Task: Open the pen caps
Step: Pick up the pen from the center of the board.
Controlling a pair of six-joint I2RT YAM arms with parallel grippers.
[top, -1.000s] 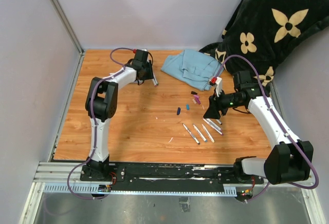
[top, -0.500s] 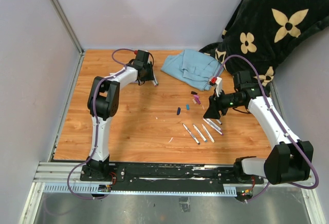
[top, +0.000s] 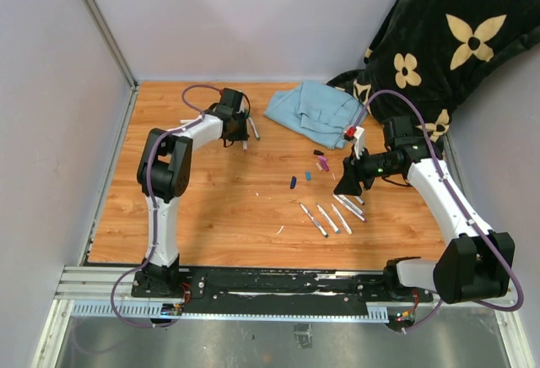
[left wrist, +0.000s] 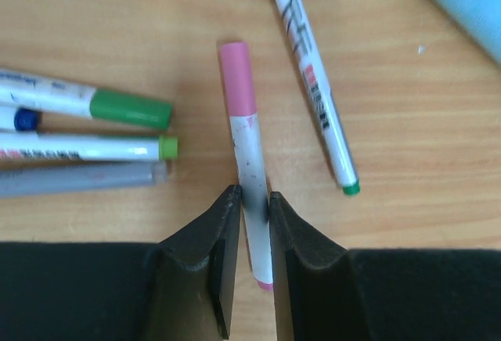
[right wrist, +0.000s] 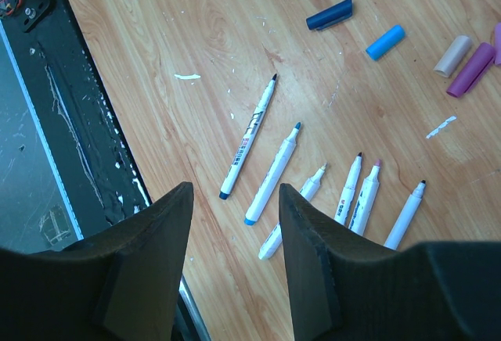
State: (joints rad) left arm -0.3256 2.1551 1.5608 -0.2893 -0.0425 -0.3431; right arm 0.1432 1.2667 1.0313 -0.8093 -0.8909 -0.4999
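The left end effector (left wrist: 250, 202) reaches to the far side of the wooden worktop (top: 211, 208), just beside the light blue cloth (top: 316, 110). Its two fingers (left wrist: 221, 224) are drawn in close and pinch the white barrel of the pink-capped marker (left wrist: 249, 161) from either side. That marker lies flat on the wood, and its pink cap (left wrist: 236, 79) is on, pointing away from the fingers.

To one side of it in the left wrist view lies a small cluster of markers. One has a green cap (left wrist: 129, 109) fitted. Under it lie a white marker (left wrist: 86, 148) with a light green end and a grey marker (left wrist: 78, 178). On the other side a green marker (left wrist: 317, 98) lies at a slant, apart from the pink-capped one.

The right end effector (right wrist: 235, 192) hangs above the right half of the worktop, its fingers spread well apart with nothing between them. Below it six uncapped markers (right wrist: 274, 175) lie in a loose row, tips bare.

Farther out lie loose caps, each apart from any barrel: a dark blue cap (right wrist: 329, 14), a light blue cap (right wrist: 385, 42), a beige cap (right wrist: 453, 55) and, touching it or just beside it, a purple cap (right wrist: 470, 69).

A black flower-patterned blanket (top: 447, 39) is heaped at the far right corner, behind the cloth.
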